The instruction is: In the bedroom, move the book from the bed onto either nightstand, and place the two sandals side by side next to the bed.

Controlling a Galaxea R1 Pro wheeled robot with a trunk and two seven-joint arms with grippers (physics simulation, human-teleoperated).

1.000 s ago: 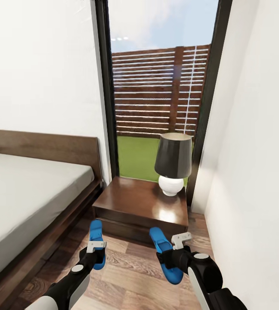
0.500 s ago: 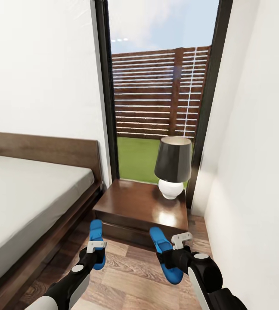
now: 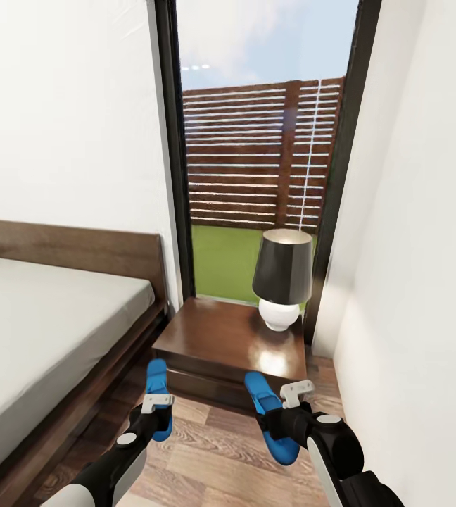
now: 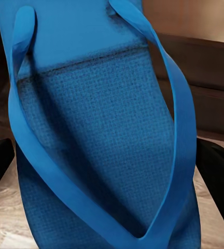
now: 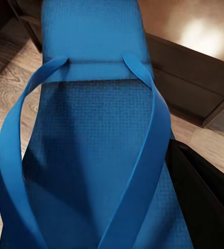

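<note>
each pincer apparently gripping a sandal (image 3: 157, 394), nightstand (image 3: 231, 338)

Wood-plank floor (image 3: 214, 465), light brown, carries bed (image 3: 38, 331) at left and nightstand (image 3: 231, 345) just right of it, by the far window. Bed: dark frame w/ headboard at the far wall, pale mattress, top bare apart from a green bit at far-left edge, can't tell what. Nightstand: dark glossy top, lamp (image 3: 282, 278) standing on its far right corner, black shade, white round base. Rest of top bare. Narrow floor strip btwn nightstand and right wall.
</note>
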